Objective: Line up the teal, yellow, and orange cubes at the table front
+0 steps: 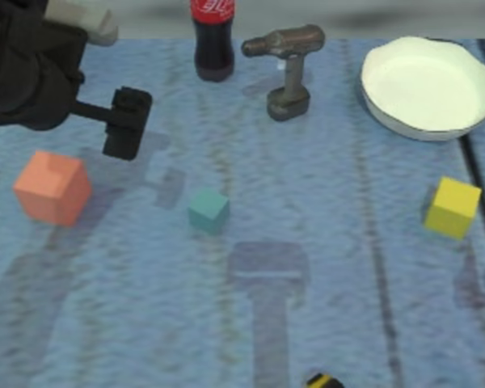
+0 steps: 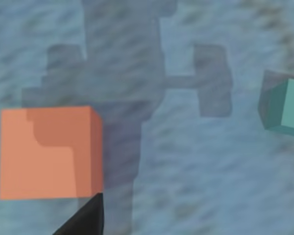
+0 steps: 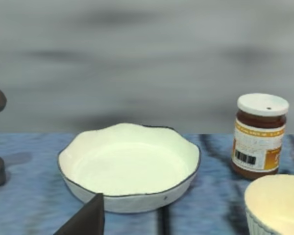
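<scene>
**Item: cube line-up, status at this moment**

- Orange cube (image 1: 52, 187): resting on the worktop (image 1: 323, 267) at its left side, just below and to the left of the left gripper (image 1: 128, 123); untouched. In the left wrist view it sits close under the jaws, part-covered by the arm's shadow.
- Teal cube (image 1: 208, 211): resting near the middle of the worktop, to the right of and below the left jaws, apart from them; untouched.
- Yellow cube (image 1: 453, 207): resting at the right side, well apart from the left jaws and from the other two cubes.
- Left gripper: held above the worktop, nothing between the jaws; whether they are wide or narrow cannot be told.
- Right gripper: not seen in the top view; its wrist view faces a white dish (image 3: 129, 166) and a jar (image 3: 260, 134), so the arm is judged parked. State of its jaws cannot be told.
- Bystanders: cola bottle (image 1: 213, 36), drill (image 1: 288, 69).

Progress, as judged: none of the three cubes is placed. They are spread widely and unevenly, not gathered at the front edge. All three placements remain, with the orange cube the likely first pick.
</scene>
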